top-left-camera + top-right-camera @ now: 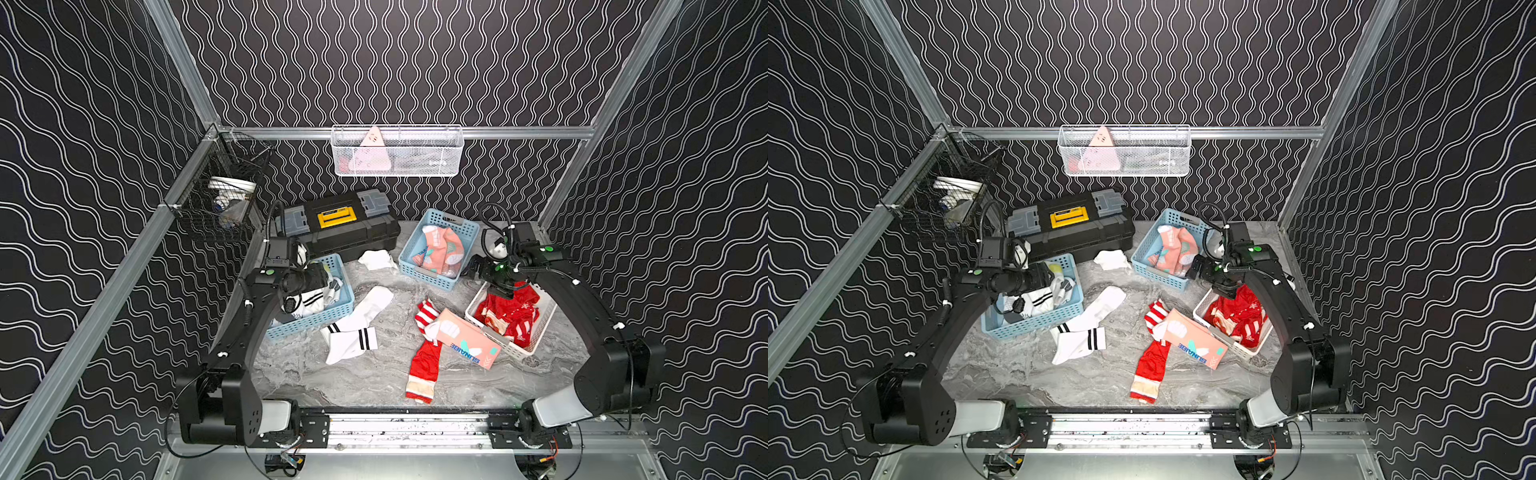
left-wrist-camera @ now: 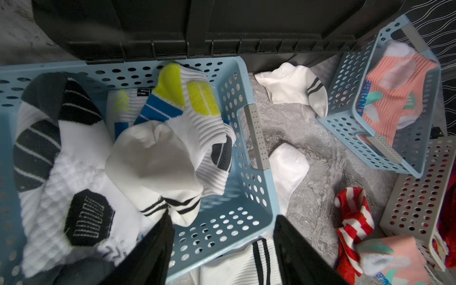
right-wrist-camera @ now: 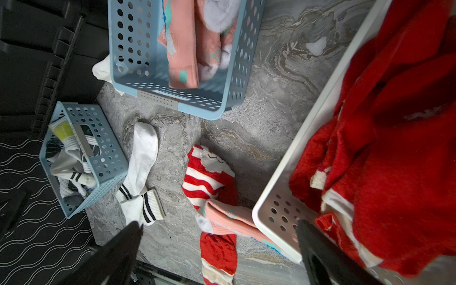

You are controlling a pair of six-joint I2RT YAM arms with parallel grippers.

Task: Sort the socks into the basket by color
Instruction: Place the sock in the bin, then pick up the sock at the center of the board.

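Note:
My left gripper (image 2: 223,217) hangs open over the left blue basket (image 1: 316,322), nothing between its fingers. White socks (image 2: 153,160) with black, yellow and blue marks are heaped inside that basket. My right gripper (image 3: 219,223) stands open above the far corner of the white basket (image 1: 515,349), which holds red socks (image 1: 511,311). Pink socks (image 1: 440,249) lie in the back blue basket (image 1: 428,278). On the table lie two white striped socks (image 1: 357,328), a small white sock (image 1: 376,259), a red-white striped sock (image 1: 428,320) and a pink sock (image 1: 469,338).
A black toolbox (image 1: 345,224) with a yellow latch stands against the back wall behind the left basket. A white mesh basket (image 1: 397,151) hangs on the back rail and a black wire basket (image 1: 220,199) on the left rail.

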